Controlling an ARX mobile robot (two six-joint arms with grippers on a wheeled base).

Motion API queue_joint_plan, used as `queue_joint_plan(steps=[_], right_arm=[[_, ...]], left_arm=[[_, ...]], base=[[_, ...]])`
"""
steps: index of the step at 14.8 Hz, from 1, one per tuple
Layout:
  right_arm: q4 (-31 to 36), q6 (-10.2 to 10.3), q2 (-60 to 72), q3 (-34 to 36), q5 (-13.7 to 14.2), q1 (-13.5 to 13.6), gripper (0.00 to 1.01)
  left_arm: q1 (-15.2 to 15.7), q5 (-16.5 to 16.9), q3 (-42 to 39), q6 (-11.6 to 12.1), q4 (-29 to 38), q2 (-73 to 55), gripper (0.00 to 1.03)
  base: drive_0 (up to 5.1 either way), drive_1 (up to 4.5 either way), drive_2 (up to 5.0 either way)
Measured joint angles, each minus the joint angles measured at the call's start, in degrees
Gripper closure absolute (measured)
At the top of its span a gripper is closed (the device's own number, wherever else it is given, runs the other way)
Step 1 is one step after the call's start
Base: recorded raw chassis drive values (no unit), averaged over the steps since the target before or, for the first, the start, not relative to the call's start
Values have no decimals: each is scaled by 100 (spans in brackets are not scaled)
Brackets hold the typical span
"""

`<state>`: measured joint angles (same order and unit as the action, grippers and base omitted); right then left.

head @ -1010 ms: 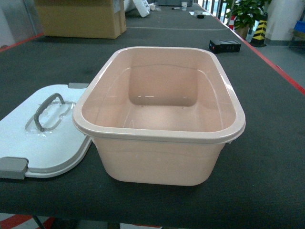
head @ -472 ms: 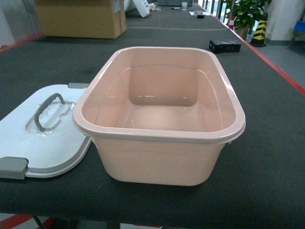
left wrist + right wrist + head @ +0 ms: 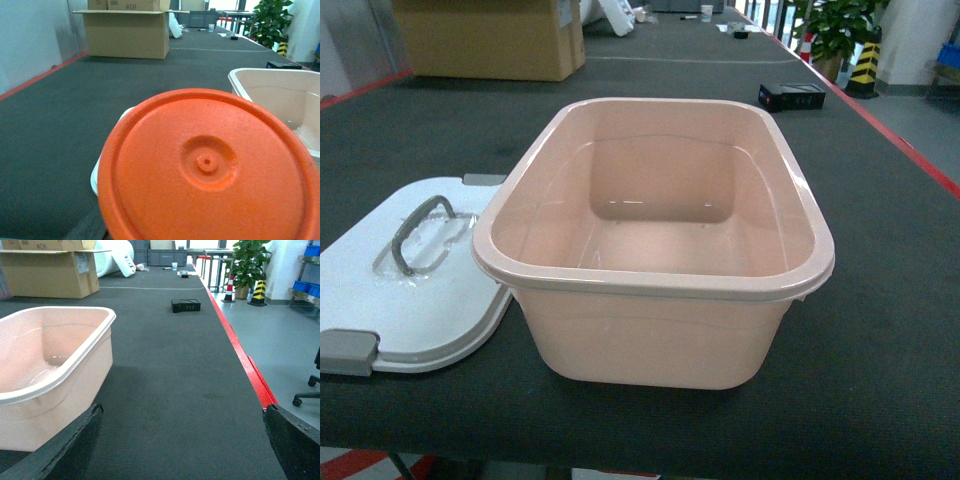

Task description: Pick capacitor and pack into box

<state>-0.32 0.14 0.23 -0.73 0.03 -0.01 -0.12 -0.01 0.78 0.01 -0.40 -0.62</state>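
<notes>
Head view: I see the open pink box [image 3: 655, 240] standing near the front edge of the dark surface [image 3: 890, 300], its interior bare. Its white lid [image 3: 405, 280] lies flat just beside the box's left wall, grey handle [image 3: 420, 232] upward, a grey latch clip [image 3: 345, 352] at its near corner. A cardboard carton [image 3: 490, 38] sits toward the far left corner; a small black device [image 3: 792, 96] lies by the red-striped right edge. Neither claw appears here.

Left wrist view: a round orange disc [image 3: 210, 170] with a central dimple fills the foreground; the left claw most likely holds it, though how far that claw is open, I cannot tell. The lid's edge [image 3: 95, 177] peeks out behind it, and the box rim [image 3: 265, 75] shows at right.

Right wrist view: two dark fingers [image 3: 70, 445] of the right claw [image 3: 182, 440] stand spread wide apart, nothing between them. The box [image 3: 50, 370] sits left.
</notes>
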Motion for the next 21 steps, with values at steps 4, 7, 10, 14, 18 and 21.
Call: queue_joint_plan(steps=[4,7,10,14,18,21], right_arm=[[0,0,0,0,0,0,3],[0,0,0,2,0,0,3],[0,0,0,0,-2,0,3],[0,0,0,0,4,0,3],[7,0,0,0,-2,0,3],[0,0,0,0,-2,0,3]], left_arm=[[0,0,0,0,0,0,59],[0,0,0,2,0,0,59],[-103,-280,0,4,87,-48,59],[-507,-1147,4,-7,682,-400,59],[-1069,-2162,164,2,2479,-2277,59],[-1878,-1891,1867,214,5082,-5574,59]], base=[[0,0,0],[0,0,0],[0,0,0],[0,0,0],[0,0,0],[0,0,0]])
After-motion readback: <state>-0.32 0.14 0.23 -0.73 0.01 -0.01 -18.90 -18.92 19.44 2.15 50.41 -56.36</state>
